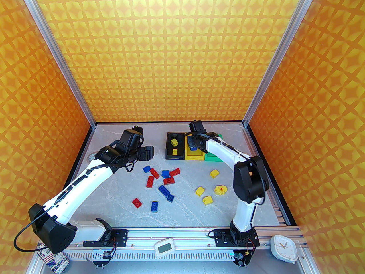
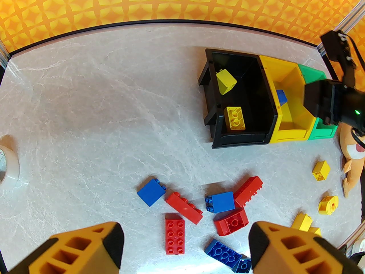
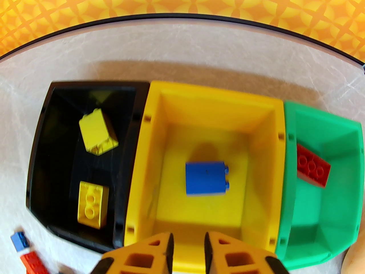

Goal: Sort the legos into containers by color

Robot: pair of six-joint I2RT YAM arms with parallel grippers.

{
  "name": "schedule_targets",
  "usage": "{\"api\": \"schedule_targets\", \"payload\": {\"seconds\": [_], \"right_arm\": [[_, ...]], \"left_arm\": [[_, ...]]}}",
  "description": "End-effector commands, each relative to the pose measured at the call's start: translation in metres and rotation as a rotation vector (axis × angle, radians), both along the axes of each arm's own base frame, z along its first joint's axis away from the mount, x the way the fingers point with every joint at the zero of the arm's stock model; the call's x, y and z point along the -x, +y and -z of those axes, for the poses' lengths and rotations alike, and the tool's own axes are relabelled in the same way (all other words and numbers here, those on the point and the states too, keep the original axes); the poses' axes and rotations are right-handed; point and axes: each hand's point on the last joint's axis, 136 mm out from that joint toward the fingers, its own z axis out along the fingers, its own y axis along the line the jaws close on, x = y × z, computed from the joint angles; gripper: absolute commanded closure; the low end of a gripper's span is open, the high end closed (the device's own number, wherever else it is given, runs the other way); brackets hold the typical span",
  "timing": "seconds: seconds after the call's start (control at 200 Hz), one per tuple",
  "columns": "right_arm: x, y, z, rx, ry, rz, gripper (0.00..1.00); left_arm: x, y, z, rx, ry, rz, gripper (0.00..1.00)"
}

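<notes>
Bins: three sat in a row, walls touching, at the far middle of the table [image 1: 199, 215]: left bin [image 3: 42, 153], middle bin [image 3: 216, 96], right bin [image 3: 342, 181].
In left bin: far brick [image 3: 98, 136] lay behind near brick [image 3: 91, 204], apart.
In middle bin: single brick [image 3: 206, 177] lay mid-floor.
In right bin: leaning brick [image 3: 312, 165] rested against the left wall.
Loose, left: left scatter [image 1: 168, 180] lay before the left bin, some pieces touching.
Loose, right: right scatter [image 1: 199, 191], four pieces, lay before the right bin.
Edge: tape roll [image 2: 7, 167] sat at the table's left side, well apart from the bins.
Beside: plush toy [image 2: 353, 158] lay just right of the right bin.
</notes>
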Motion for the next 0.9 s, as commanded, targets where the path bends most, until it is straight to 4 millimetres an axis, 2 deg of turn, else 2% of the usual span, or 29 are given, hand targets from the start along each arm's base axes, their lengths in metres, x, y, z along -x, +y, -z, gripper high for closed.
{"api": "schedule_targets", "payload": {"seconds": [0.0, 0.295, 0.39, 0.68, 0.895], "right_arm": [[0.021, 0.0, -0.016, -0.048, -0.022, -0.032, 0.71], [0.074, -0.002, -0.02, -0.122, -0.008, -0.083, 0.68], [0.087, -0.005, -0.024, -0.127, -0.014, -0.087, 0.66], [0.097, -0.005, -0.02, -0.146, 0.001, -0.078, 0.66], [0.1, -0.004, -0.01, -0.139, 0.027, -0.081, 0.66]], "left_arm": [[0.008, 0.002, 0.027, -0.018, 0.069, -0.007, 0.22], [0.028, 0.013, 0.112, -0.055, 0.249, -0.1, 0.22], [0.036, 0.012, 0.133, -0.064, 0.293, -0.104, 0.23], [0.046, -0.016, 0.168, -0.079, 0.37, -0.045, 0.3], [0.044, -0.02, 0.183, -0.105, 0.399, -0.04, 0.31]]}}
